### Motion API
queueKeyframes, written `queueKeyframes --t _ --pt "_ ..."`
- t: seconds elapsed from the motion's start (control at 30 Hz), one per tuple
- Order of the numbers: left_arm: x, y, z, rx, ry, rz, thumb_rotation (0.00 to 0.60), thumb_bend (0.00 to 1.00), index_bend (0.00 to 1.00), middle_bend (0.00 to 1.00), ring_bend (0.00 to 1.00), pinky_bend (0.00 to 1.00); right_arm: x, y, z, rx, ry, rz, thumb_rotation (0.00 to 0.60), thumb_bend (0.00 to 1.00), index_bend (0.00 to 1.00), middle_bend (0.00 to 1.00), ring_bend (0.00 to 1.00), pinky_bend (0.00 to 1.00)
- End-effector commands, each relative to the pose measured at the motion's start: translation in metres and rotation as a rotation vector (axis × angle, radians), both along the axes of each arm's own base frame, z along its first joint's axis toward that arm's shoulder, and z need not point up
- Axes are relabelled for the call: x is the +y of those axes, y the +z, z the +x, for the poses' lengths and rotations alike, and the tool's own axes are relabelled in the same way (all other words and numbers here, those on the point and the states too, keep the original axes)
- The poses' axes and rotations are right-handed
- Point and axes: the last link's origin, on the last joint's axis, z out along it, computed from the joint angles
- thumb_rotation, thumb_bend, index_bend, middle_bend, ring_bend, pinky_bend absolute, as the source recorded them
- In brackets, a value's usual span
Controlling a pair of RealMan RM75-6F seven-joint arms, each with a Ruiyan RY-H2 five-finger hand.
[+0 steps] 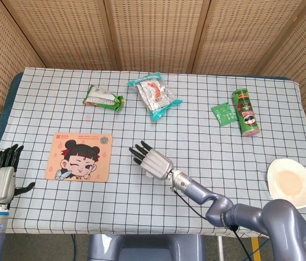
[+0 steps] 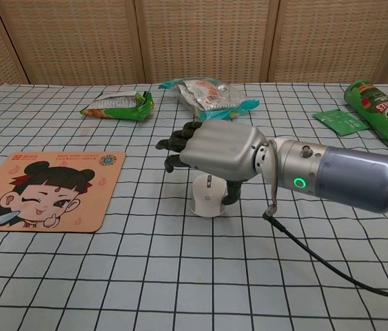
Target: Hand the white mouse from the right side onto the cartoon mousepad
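The right hand [image 2: 214, 150] is seen near table centre, palm down, fingers [image 2: 173, 144] stretched out and apart toward the mousepad side, nothing gripped; the thumb [image 2: 233, 193] hangs down just beside the mouse. The mouse [image 2: 207, 198], white, is set on the cloth directly under that hand, w/ no fingers wrapped round it; whether the thumb actually touches it can't be told. In the head view the mouse is hidden by the hand [image 1: 151, 161]. A dark cable [image 2: 331, 262] is trailed from the wrist over the cloth toward the near edge. The mousepad [image 1: 79, 156], orange w/ a winking cartoon girl, is laid flat to the left of the hand, apart from it, w/ nothing on it. The left hand [image 1: 1, 178] is held off the table's left edge, fingers up and spread, holding nothing; it is shown in the head view only. At the far side a green snack pack [image 1: 103, 98] and a clear snack bag [image 1: 154, 95] w/ teal ends are seen. To the right, a green chip can [image 1: 246, 112] is lying on its side w/ a small green sachet [image 1: 224, 113] just beside it. A cream bowl [image 1: 292, 182] is placed at the right edge. The table [image 1: 196, 141] is covered by a blue-white check cloth.
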Motion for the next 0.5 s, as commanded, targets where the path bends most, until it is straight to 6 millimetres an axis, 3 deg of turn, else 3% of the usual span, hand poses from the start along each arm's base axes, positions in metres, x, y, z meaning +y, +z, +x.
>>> queueKeyframes --t 0.03,0.17,0.23,0.33,0.5 --pt "0.000 0.000 0.000 -0.001 -0.001 0.001 0.600 0.02 0.00 0.00 0.00 0.00 -0.001 0.007 -0.003 -0.013 -0.018 -0.027 0.600 0.18 0.24 0.09 0.09 0.15" --pt "0.000 0.001 0.001 -0.004 -0.003 -0.001 0.600 0.02 0.00 0.00 0.00 0.00 -0.001 0.022 -0.014 -0.056 -0.063 -0.071 0.600 0.18 0.24 0.09 0.09 0.13" --pt "-0.001 0.000 0.002 -0.004 -0.009 -0.007 0.600 0.02 0.00 0.00 0.00 0.00 0.001 0.046 -0.035 -0.145 -0.152 -0.129 0.600 0.18 0.24 0.09 0.09 0.13" --pt "-0.002 -0.001 0.004 -0.004 -0.016 -0.008 0.600 0.02 0.00 0.00 0.00 0.00 0.007 0.067 -0.057 -0.210 -0.237 -0.166 0.600 0.18 0.24 0.08 0.07 0.12" --pt "-0.003 -0.002 0.005 -0.003 -0.022 -0.012 0.600 0.02 0.00 0.00 0.00 0.00 0.017 0.089 -0.090 -0.272 -0.353 -0.201 0.600 0.18 0.21 0.05 0.03 0.10"
